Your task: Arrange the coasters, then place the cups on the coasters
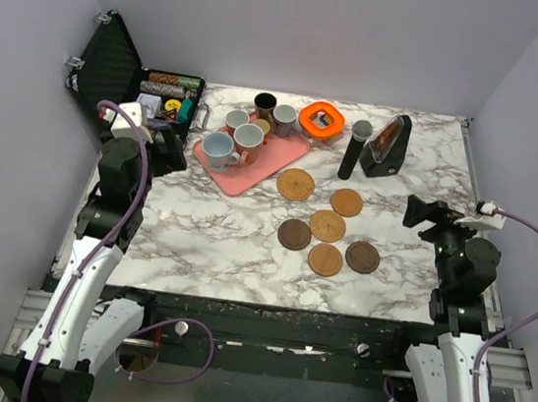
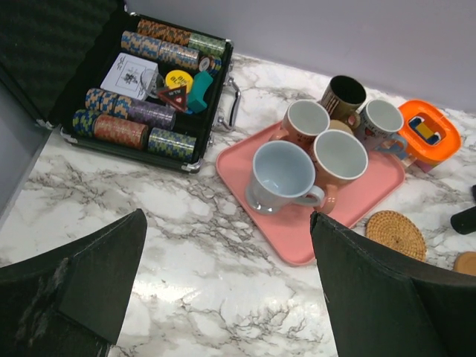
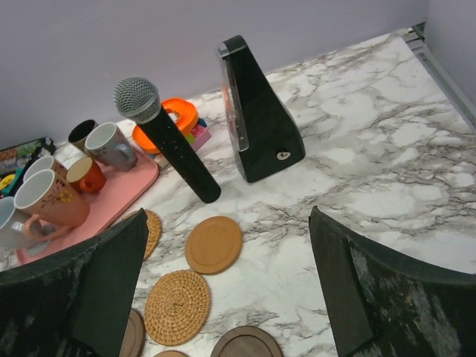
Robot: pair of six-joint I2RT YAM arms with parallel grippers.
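Six coasters lie loose right of centre: a woven coaster (image 1: 296,183), a tan coaster (image 1: 346,202), a second woven one (image 1: 327,226), a dark coaster (image 1: 294,234) and two more near the front. The cups stand together on a pink tray (image 1: 279,159): a pale blue cup (image 1: 219,150) (image 2: 281,175), two pinkish-brown cups (image 2: 339,158), a black cup (image 1: 265,105), a grey cup (image 3: 108,145) and a small orange cup (image 3: 85,172). My left gripper (image 1: 172,144) (image 2: 227,223) hangs open over bare marble left of the tray. Open as well, my right gripper (image 1: 421,213) (image 3: 228,212) hovers right of the coasters, holding nothing.
An open black case (image 1: 118,67) of poker chips (image 2: 119,130) sits at the back left. Behind the coasters stand an orange ring-shaped object (image 1: 321,120), a microphone (image 1: 355,149) and a black metronome (image 1: 387,147). Walls close in the table on three sides.
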